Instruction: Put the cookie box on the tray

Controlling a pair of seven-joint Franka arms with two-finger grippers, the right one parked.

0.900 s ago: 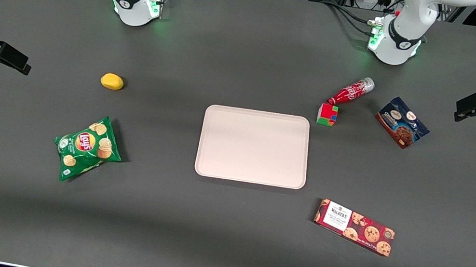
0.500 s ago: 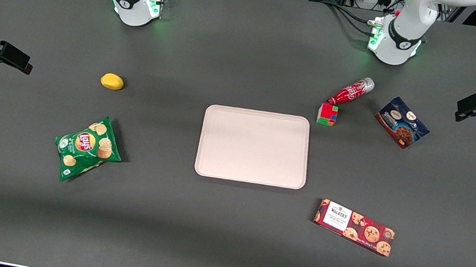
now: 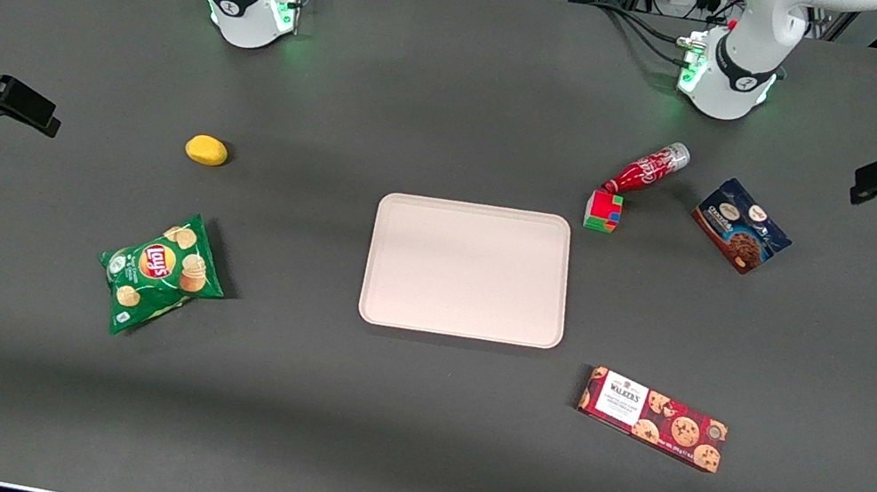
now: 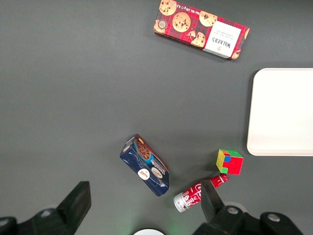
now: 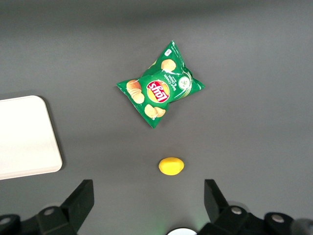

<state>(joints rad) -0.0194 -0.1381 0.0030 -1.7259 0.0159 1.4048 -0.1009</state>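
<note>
Now, risk: the wrong box could be taken, since the longer red tartan Walker's cookie box (image 3: 651, 419) also lies toward the working arm's end of the desk (image 3: 366, 450).
Second risk: the red bottle (image 3: 647, 167) and the multicoloured puzzle cube (image 3: 603, 211) sit near the target and between it and the tray, so either could be knocked on the carry.
Cause: a descent aimed off-centre, or a low swing across the desk.
Cookie box: the small dark navy-blue cardboard cookie box (image 3: 742, 225) is seen lying flat and skewed on the desk, apart from the large flat pale pinkish-cream rectangular tray (image 3: 469, 269), which holds nothing.
Gripper: the left arm's gripper (image 4: 144, 208) is held high, toward the working arm's end, jaws spread wide and nothing gripped.
Relation: the cookie box is seen between the spread jaws, well below, untouched.
</note>
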